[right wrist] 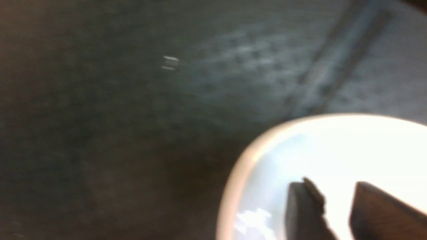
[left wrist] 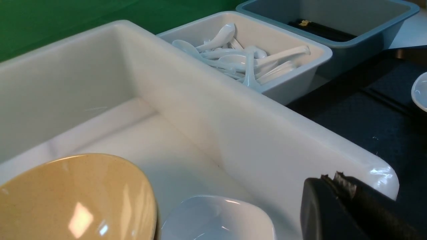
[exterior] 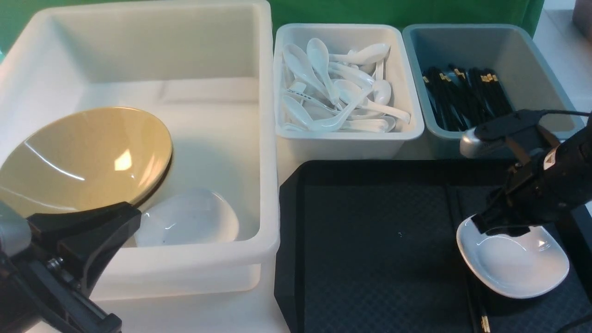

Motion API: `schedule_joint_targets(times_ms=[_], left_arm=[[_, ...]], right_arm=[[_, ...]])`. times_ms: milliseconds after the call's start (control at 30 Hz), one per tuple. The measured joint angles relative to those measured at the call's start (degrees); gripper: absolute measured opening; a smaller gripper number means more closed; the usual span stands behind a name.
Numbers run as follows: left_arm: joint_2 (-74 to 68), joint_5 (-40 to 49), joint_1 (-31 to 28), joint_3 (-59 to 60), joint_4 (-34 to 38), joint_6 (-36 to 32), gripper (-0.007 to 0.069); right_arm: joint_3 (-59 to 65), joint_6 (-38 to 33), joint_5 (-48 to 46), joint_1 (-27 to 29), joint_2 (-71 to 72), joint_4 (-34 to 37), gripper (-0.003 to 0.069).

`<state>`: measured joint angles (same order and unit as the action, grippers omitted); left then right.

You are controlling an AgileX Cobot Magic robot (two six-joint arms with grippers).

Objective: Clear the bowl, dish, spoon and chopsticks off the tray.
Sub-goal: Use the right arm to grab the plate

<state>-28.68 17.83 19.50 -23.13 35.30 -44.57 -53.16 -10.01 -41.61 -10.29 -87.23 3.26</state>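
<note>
A small white dish (exterior: pixel 518 263) sits at the right end of the black tray (exterior: pixel 370 240), partly over a pair of black chopsticks (exterior: pixel 478 310). My right gripper (exterior: pixel 502 229) hovers at the dish's far rim. In the right wrist view its jaws (right wrist: pixel 333 183) stand apart over the dish (right wrist: pixel 273 173), holding nothing. A mustard-yellow bowl (exterior: pixel 88 157) leans inside the big white bin (exterior: pixel 270 152) beside another white dish (exterior: pixel 189 217). My left gripper (exterior: pixel 129 215) is shut and empty at that bin's near wall. The spoon cannot be told from several in a bin.
A small white bin (exterior: pixel 347 143) behind the tray holds several white spoons (exterior: pixel 342 92). To its right, a grey-blue bin (exterior: pixel 532 55) holds several black chopsticks (exterior: pixel 462 92). A green backdrop runs behind the bins.
</note>
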Motion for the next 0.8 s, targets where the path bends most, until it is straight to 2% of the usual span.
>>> schedule_joint_targets(times_ms=[167, 267, 433, 500, 633, 667, 800], left_arm=[[0.00, 0.42, 0.00, 0.00, 0.02, 0.24, -0.0008], [0.00, 0.42, 0.00, 0.00, 0.02, 0.24, -0.0008], [0.00, 0.42, 0.00, 0.00, 0.02, 0.24, -0.0008], [0.00, 0.42, 0.00, 0.00, 0.02, 0.24, -0.0008], [0.00, 0.42, 0.00, 0.00, -0.61, 0.19, -0.0008], [0.00, 0.42, 0.00, 0.00, -1.09, 0.13, -0.0008], [0.54, 0.54, 0.00, 0.00, -6.42, -0.36, -0.0008]], right_arm=[[1.58, 0.00, 0.17, 7.01, -0.83, -2.59, 0.0401], [2.34, 0.34, 2.36, 9.37, -3.33, -3.26, 0.0417], [2.38, 1.17, 4.52, 9.77, -7.62, -3.26, 0.0419], [2.38, 1.30, 4.98, 9.77, -9.36, -2.74, 0.0396], [2.03, 1.24, 4.53, 9.88, -9.42, -2.05, 0.0279], [1.83, 1.24, 3.76, 10.01, -9.29, -1.91, 0.0272], [0.95, 1.08, -0.20, 10.07, -6.69, -1.68, 0.0209]])
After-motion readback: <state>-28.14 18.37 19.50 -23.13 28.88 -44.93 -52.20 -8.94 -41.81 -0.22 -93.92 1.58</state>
